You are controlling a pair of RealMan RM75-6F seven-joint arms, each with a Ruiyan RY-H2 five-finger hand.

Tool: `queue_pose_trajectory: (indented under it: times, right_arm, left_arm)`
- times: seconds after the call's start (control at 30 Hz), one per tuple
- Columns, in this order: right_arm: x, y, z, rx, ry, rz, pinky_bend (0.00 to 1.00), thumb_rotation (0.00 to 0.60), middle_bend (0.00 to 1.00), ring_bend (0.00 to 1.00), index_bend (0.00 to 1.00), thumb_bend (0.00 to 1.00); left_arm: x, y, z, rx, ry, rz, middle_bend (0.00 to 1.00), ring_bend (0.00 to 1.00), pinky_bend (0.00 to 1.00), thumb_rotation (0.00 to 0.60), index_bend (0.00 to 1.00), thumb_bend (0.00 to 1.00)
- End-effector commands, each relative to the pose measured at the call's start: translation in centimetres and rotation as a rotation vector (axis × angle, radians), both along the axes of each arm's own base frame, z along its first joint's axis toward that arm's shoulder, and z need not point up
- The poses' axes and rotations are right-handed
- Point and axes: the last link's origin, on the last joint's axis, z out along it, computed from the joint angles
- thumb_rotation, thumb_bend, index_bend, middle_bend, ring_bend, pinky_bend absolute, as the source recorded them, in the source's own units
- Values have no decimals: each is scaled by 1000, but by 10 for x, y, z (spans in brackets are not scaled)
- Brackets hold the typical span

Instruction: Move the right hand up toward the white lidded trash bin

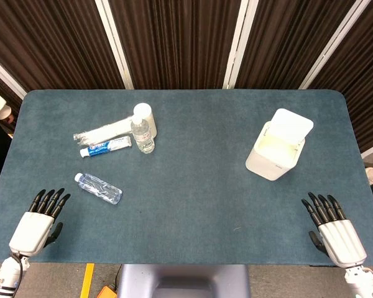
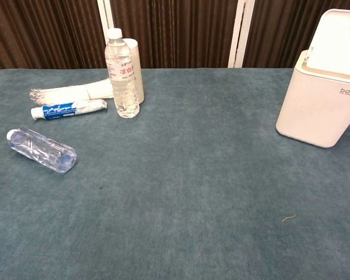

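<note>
The white lidded trash bin (image 1: 277,145) stands on the right half of the blue-grey table (image 1: 193,186), its lid tilted; in the chest view the trash bin (image 2: 322,93) fills the right edge. My right hand (image 1: 332,230) lies flat at the table's near right corner, fingers spread and holding nothing, well below the bin. Likewise flat, my left hand (image 1: 40,220) rests at the near left corner with fingers apart and empty. Neither hand appears in the chest view.
At the back left stand an upright water bottle (image 1: 143,133) and a white cylinder (image 1: 145,115), beside a toothpaste tube (image 1: 105,147) and a white packet (image 1: 102,131). A small bottle (image 1: 99,188) lies on its side near the left hand.
</note>
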Motion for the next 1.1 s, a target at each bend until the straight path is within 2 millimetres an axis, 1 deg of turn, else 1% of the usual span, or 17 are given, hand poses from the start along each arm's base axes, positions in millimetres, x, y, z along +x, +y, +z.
queue_pose_trajectory:
  times: [0.03, 0.17, 0.27, 0.3, 0.37, 0.4, 0.43, 0.47, 0.5, 0.53, 0.57, 0.6, 0.63, 0.7, 0.8, 0.9, 1.1]
  right_arm:
    - [-1, -3, 0, -7, -1, -2, 0, 600, 0, 0, 0, 467]
    - [-1, -14, 2, -83, -10, -6, 13, 600, 0, 0, 0, 466]
    - [4, -34, 7, -157, -56, -5, 104, 600, 1, 0, 0, 467]
    - [10, -48, 10, -176, -79, 5, 173, 600, 20, 7, 0, 467]
    - [24, -73, 17, -208, -111, 11, 342, 600, 99, 81, 0, 466]
    - [35, -91, 24, -227, -123, 17, 456, 600, 172, 161, 6, 466]
    - [41, -100, 27, -238, -123, 17, 561, 600, 266, 267, 26, 467]
    - [50, -112, 33, -263, -120, 27, 623, 600, 343, 351, 47, 467]
    - [59, -124, 38, -289, -112, 36, 718, 600, 480, 504, 89, 468]
    - [67, -136, 42, -312, -99, 42, 831, 600, 649, 684, 140, 473]
    - [76, -153, 48, -346, -76, 39, 896, 600, 764, 797, 178, 483]
    - [82, -164, 51, -365, -55, 27, 965, 600, 896, 921, 232, 505]
    - [86, -175, 52, -365, -33, 9, 1000, 600, 986, 994, 283, 532]
    - [94, -193, 52, -340, -22, -47, 1000, 600, 1000, 1000, 313, 548]
    - [102, -219, 53, -313, 10, -130, 1000, 600, 1000, 1000, 336, 549]
    - [102, -234, 51, -320, 38, -179, 1000, 600, 1000, 1000, 331, 550]
    - [95, -253, 44, -302, 78, -261, 1000, 600, 1000, 1000, 329, 550]
  left_arm:
    - [0, 0, -2, -5, 4, 2, 0, 0, 0, 600, 0, 483]
    - [-1, 0, -2, -13, 4, 7, 0, 0, 0, 600, 0, 483]
    - [-1, 0, 0, -9, -4, 11, 0, 0, 0, 600, 0, 482]
    - [-2, 1, 1, -8, -5, 13, 0, 0, 0, 600, 0, 482]
    - [-2, 1, 1, -11, -5, 17, 0, 0, 4, 600, 0, 483]
    - [-2, 1, 1, -12, -4, 20, 0, 0, 8, 600, 0, 484]
    - [-2, 1, 1, -11, -4, 20, 0, 0, 12, 600, 0, 484]
    - [-1, 1, 1, -10, -3, 20, 0, 0, 13, 600, 0, 484]
    - [-1, 1, 1, -9, -2, 21, 0, 0, 15, 600, 0, 483]
    - [-1, 1, 0, -9, -2, 22, 0, 0, 17, 600, 0, 483]
    - [-1, 0, 0, -13, -3, 24, 0, 0, 24, 600, 0, 483]
    - [-1, 0, 0, -18, -4, 31, 0, 0, 48, 600, 0, 483]
    - [-2, -1, -1, -25, -5, 42, 0, 0, 75, 600, 0, 483]
    - [-2, 0, -1, -33, -7, 54, 0, 0, 107, 600, 0, 483]
    - [-1, 1, 0, -32, -9, 50, 0, 0, 107, 600, 0, 483]
    - [-2, 0, 2, -29, -12, 51, 0, 0, 103, 600, 0, 483]
    - [-2, -2, 3, -22, -13, 48, 0, 0, 103, 600, 0, 485]
